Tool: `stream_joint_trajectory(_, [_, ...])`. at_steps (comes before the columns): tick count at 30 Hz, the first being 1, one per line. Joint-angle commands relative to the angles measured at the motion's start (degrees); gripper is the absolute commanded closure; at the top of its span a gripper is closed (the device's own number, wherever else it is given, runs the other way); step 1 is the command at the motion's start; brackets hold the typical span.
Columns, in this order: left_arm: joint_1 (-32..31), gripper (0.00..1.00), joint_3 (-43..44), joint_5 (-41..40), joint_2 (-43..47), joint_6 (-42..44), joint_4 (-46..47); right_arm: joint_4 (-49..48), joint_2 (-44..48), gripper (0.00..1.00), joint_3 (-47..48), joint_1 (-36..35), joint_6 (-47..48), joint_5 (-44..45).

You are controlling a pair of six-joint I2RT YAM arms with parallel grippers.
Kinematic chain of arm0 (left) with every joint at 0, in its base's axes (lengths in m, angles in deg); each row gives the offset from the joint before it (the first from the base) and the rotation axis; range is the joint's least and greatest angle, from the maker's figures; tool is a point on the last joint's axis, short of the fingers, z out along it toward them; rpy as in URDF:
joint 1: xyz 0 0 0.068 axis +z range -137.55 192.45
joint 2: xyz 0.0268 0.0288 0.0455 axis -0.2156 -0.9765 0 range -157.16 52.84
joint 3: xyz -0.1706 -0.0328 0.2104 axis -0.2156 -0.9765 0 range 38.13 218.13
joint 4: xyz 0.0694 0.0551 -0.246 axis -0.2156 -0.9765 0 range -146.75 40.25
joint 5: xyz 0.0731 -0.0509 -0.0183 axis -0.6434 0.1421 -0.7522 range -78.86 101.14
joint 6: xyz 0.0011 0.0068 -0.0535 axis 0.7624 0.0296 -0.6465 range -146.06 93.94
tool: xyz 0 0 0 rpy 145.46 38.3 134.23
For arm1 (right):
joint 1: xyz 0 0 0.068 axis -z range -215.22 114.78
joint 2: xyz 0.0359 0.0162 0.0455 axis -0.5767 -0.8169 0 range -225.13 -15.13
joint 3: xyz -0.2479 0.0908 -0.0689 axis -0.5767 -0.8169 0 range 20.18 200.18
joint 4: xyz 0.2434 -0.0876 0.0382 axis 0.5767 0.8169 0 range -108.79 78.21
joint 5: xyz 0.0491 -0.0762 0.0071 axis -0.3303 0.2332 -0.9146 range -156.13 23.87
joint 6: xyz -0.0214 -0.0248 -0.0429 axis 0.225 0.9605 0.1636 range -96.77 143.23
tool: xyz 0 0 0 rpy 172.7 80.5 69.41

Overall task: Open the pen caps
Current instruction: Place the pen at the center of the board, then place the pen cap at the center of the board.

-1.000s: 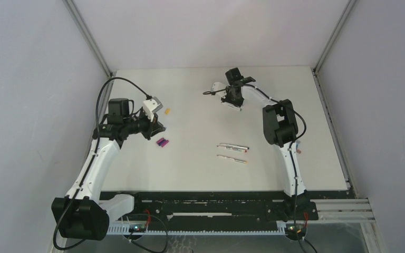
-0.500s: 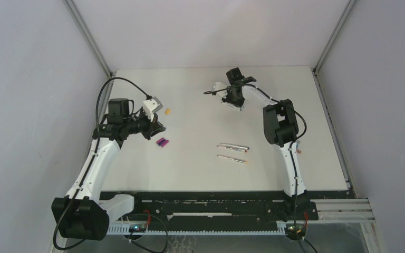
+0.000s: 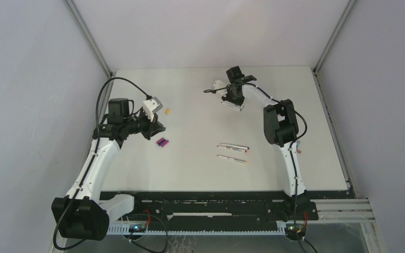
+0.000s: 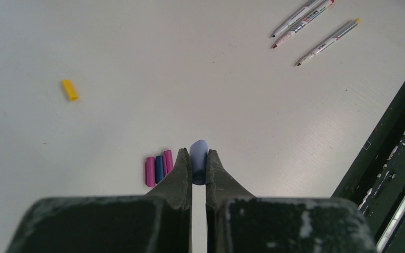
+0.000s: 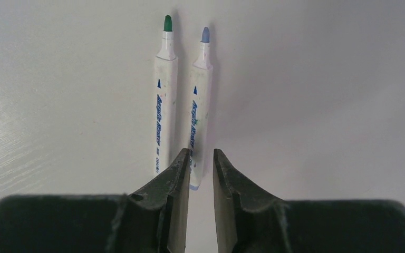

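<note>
Well, the left fingers [image 4: 189,167] are pressed tight on a pale blue cap [image 4: 199,150] and seem to hold it well above the tabletop [image 4: 137,52], right beside a small row of three loose caps [image 4: 158,169], magenta, blue and magenta. A yellow cap [image 4: 69,89] lies alone, well apart. At the far side the right fingers [image 5: 183,168] stand only narrowly apart with nothing between them, low over the back end of a blue-tipped pen [image 5: 199,116]. It lies bare beside a green-tipped pen [image 5: 164,110], the two nearly touching. Three more pens [image 4: 327,43] rest in the middle; whether they wear caps I cannot tell.

What could go wrong, I think: the held cap is round and the tabletop is smooth, so if it is let go from there it may bounce, knock the row, or roll toward the dark rail [image 4: 401,132] at the near edge. On the right, one finger sits so close to the blue-tipped pen that a sideways pull-away may nudge it into its neighbour.

For room, the middle between the arms is open, while the right arm works closer to the back edge
</note>
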State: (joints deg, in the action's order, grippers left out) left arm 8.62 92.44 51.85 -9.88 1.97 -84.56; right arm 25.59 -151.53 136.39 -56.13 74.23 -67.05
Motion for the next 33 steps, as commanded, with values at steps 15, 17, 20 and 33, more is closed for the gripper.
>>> stream_joint_trajectory(15, [0.4, 1.00, -1.2, -1.3, -1.8, -1.1, 3.2, 0.9, 19.2, 0.73, -7.4, -1.1, -9.0, -5.5])
stream_joint_trajectory(17, [0.3, 1.00, -1.1, -2.3, -2.0, -2.0, 3.9, -0.1, 22.4, 0.71, -10.8, -1.8, -10.5, -5.9])
stream_joint_trajectory(20, [0.4, 1.00, -1.0, -4.1, -2.7, -3.3, 5.1, -1.5, 27.3, 0.68, -16.4, -3.1, -13.0, -6.6])
stream_joint_trajectory(33, [0.4, 1.00, 2.0, -14.6, -9.4, -10.2, 9.6, -1.6, 44.8, 0.22, -30.2, -8.2, -22.6, -11.1])
